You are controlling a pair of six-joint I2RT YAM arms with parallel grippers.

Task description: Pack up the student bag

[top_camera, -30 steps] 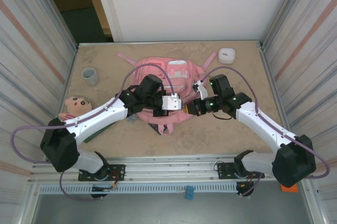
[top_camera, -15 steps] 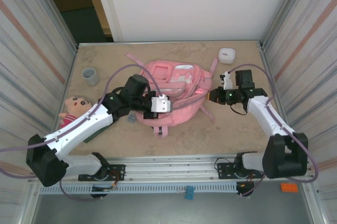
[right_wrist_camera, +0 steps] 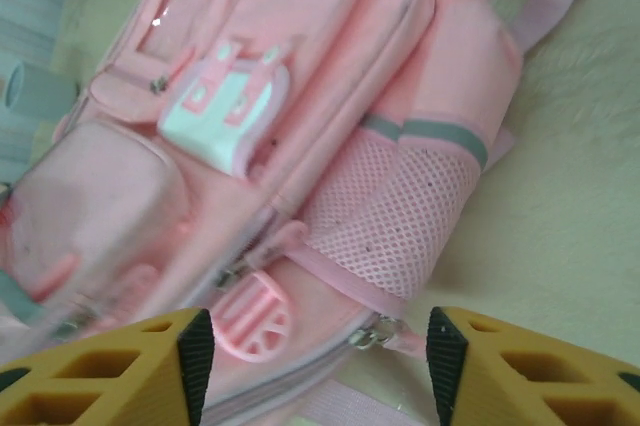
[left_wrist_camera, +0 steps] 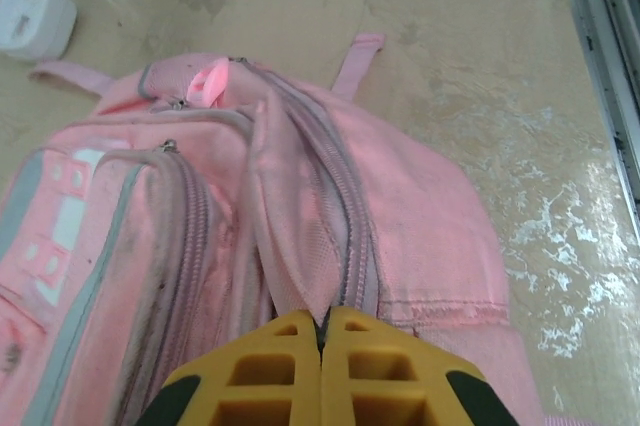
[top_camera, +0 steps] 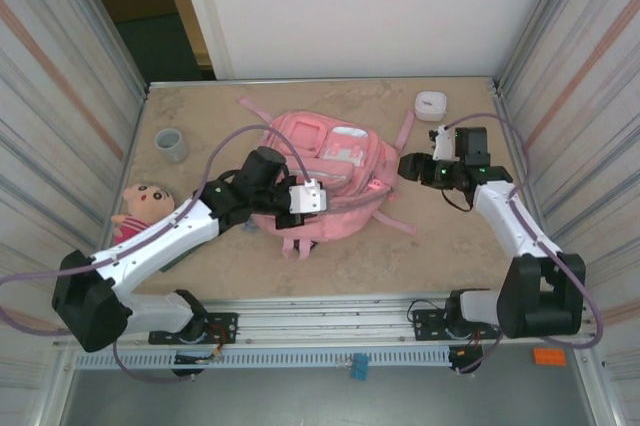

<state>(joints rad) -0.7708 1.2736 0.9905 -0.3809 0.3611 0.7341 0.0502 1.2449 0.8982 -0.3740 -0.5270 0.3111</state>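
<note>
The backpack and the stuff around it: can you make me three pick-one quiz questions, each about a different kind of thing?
1. Where is the doll?
A) left of the student bag, near the side wall
B) lying on top of the bag
C) in a gripper's fingers

2. What colour is the student bag?
A) blue
B) pink
C) green

3. What is the left gripper doing?
A) standing wide open
B) shut on nothing
C) shut on a fold of the student bag

Answers:
1 A: in the top view the doll lies by the left wall, apart from the bag.
2 B: its fabric is pink, with white patches.
3 C: the left wrist view shows the fingers closed with bag fabric pinched between them.
</note>
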